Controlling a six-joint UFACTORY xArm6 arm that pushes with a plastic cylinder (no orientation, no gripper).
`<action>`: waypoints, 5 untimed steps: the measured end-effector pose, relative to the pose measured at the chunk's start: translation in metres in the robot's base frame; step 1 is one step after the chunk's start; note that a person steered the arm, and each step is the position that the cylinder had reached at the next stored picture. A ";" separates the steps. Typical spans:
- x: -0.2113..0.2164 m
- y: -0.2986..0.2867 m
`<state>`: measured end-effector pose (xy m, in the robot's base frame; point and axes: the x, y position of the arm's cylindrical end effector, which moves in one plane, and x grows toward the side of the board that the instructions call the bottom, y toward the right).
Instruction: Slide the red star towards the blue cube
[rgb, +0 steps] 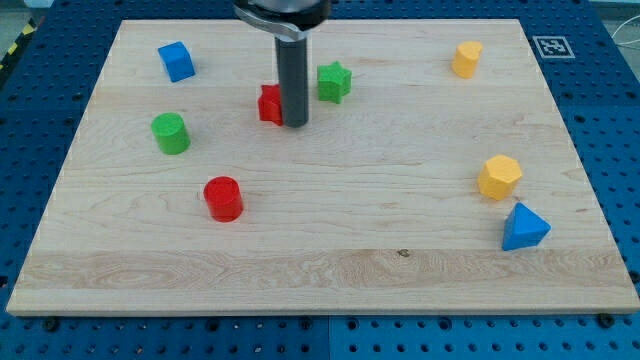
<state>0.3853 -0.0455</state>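
Note:
The red star (269, 104) lies on the wooden board (330, 260) near the view's top, left of centre, partly hidden behind my rod. My tip (295, 124) rests on the board against the star's right side. The blue cube (176, 61) sits at the view's upper left, up and to the left of the star, with bare board between them.
A green star (334, 82) lies just right of my rod. A green cylinder (171, 133) and a red cylinder (223, 198) sit at the left. Two yellow blocks (466, 59) (498, 177) and a blue triangular block (523, 227) sit at the right.

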 end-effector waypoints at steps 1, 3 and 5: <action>-0.018 -0.023; -0.023 -0.042; -0.006 -0.080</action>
<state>0.3793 -0.1252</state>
